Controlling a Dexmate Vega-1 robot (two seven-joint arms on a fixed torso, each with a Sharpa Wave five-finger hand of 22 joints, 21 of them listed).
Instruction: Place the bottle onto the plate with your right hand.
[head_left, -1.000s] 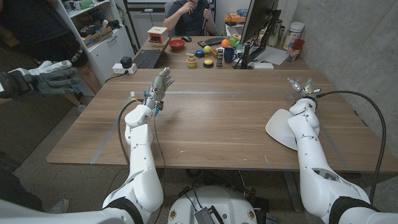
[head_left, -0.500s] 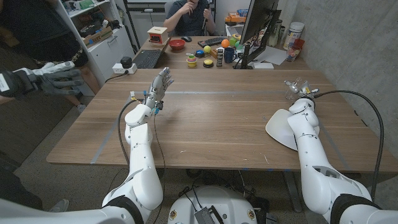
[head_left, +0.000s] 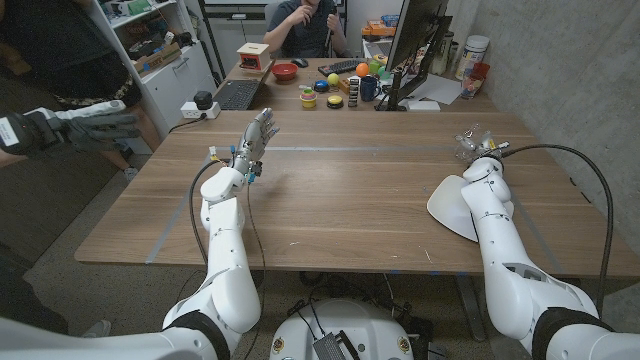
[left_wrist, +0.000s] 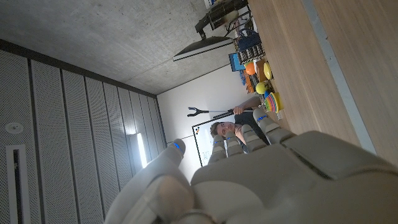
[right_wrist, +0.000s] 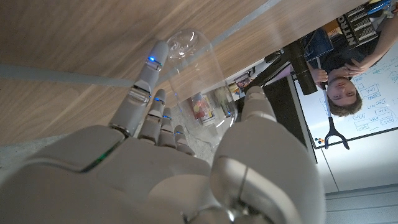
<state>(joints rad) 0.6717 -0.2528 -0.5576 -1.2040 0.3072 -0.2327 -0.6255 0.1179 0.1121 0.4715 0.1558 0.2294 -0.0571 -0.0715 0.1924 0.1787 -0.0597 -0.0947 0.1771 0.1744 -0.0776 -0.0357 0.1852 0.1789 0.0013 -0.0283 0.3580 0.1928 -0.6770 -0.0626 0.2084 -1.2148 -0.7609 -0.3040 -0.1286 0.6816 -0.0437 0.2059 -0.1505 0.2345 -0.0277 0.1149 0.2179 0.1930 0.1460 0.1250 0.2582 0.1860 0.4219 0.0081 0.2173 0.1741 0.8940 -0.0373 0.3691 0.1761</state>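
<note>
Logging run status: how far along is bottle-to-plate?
Done: the right robot hand has reached the clear bottle, fingers on both sides of it. In hand: closing the grasp; a firm hold isn't clear. Left: lift and set it on the white plate, still bare.

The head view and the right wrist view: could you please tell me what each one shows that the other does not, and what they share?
The head view alone takes in the white plate beside the right forearm, the left hand raised over the table with its fingers apart, and a person's gloved hand at the picture's left edge. The right wrist view alone brings out the clear bottle's rounded shape between the fingers and the thumb. Both show the right hand at the bottle, the wooden table and the monitor.
</note>
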